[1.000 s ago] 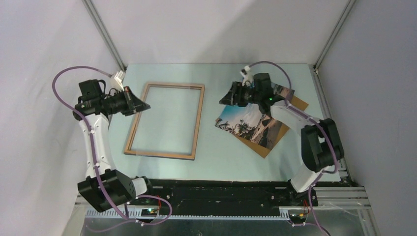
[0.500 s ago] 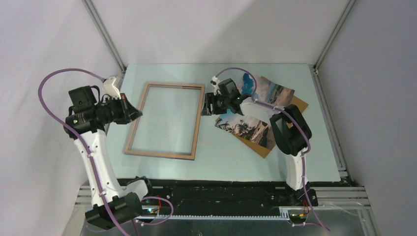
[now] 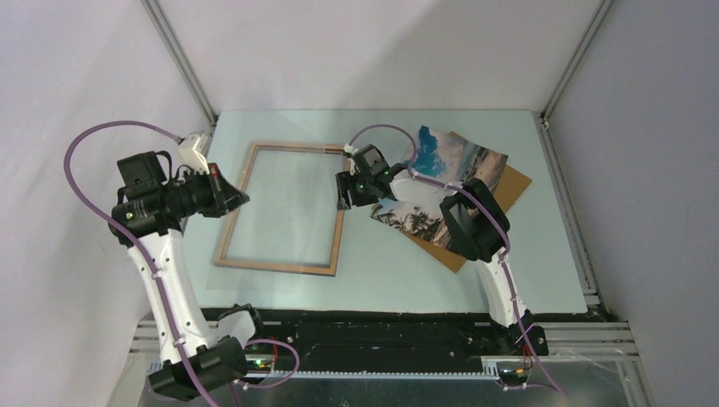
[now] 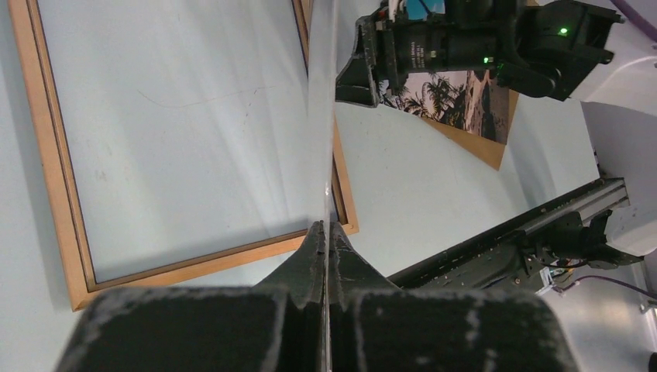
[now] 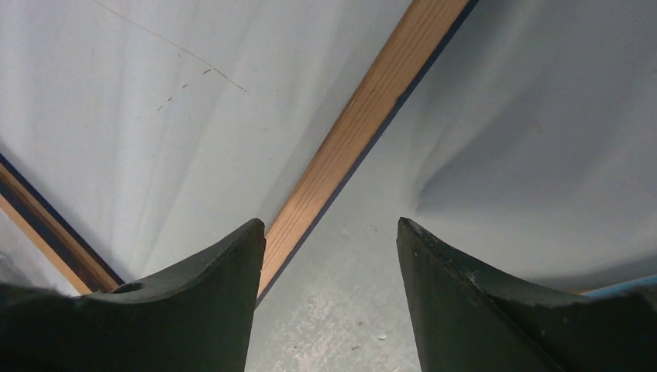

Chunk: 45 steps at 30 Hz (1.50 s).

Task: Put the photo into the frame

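Note:
The frame (image 3: 293, 148) lies flat on the table, wood-brown face up, left of centre. It also shows in the left wrist view (image 4: 51, 155). My left gripper (image 3: 241, 197) is shut on the edge of a thin clear sheet (image 4: 322, 116) and holds it above the frame's left side. The photo (image 3: 454, 157), beach side up, lies to the right on a brown backing board (image 3: 512, 181), partly hidden by my right arm. My right gripper (image 3: 342, 192) is open and empty, low over the frame's right rail (image 5: 364, 116), its left fingertip above the rail.
The enclosure's white walls and metal posts (image 3: 182, 64) close in the table at the back and sides. A black rail (image 3: 373, 326) runs along the near edge. The right arm's elbow (image 3: 475, 222) hangs over the photo's near part.
My right gripper has moved left, off the photo and over to the frame's right rail. My left gripper has drawn back slightly to the left with the clear sheet.

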Available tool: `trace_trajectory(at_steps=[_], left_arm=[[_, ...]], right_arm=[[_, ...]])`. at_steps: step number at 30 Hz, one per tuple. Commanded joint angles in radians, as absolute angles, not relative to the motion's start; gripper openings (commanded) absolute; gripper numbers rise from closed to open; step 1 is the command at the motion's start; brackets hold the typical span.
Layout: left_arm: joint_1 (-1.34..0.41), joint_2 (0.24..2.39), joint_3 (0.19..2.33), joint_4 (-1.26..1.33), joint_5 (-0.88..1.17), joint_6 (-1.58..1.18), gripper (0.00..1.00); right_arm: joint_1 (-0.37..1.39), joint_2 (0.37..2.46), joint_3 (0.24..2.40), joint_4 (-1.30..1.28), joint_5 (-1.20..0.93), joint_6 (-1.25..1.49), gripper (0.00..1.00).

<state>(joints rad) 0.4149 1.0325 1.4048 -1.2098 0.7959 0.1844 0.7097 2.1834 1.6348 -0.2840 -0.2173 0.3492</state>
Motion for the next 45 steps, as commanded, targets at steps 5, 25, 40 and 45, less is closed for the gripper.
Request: trace_trajectory(at_steps=[5,25,40,45], left_arm=[[0.423,0.990,1.435,-1.201,0.848,0.177,0.00],[0.424,1.004,1.467,-1.202,0.944,0.146,0.00],[0.423,1.159,1.443,-1.155,1.132,0.031,0.00],[0.423,1.187,1.382,-0.996,1.104,-0.077,0.00]], right_arm=[[0.748,2.250,1.738,-0.344,-0.180,0.328,0.67],[0.772,2.301,1.811,-0.470,0.065,0.211,0.45],[0.692,2.133,1.581,-0.382,0.022,0.141,0.25],[0.673,2.101,1.531,-0.364,0.028,0.130,0.20]])
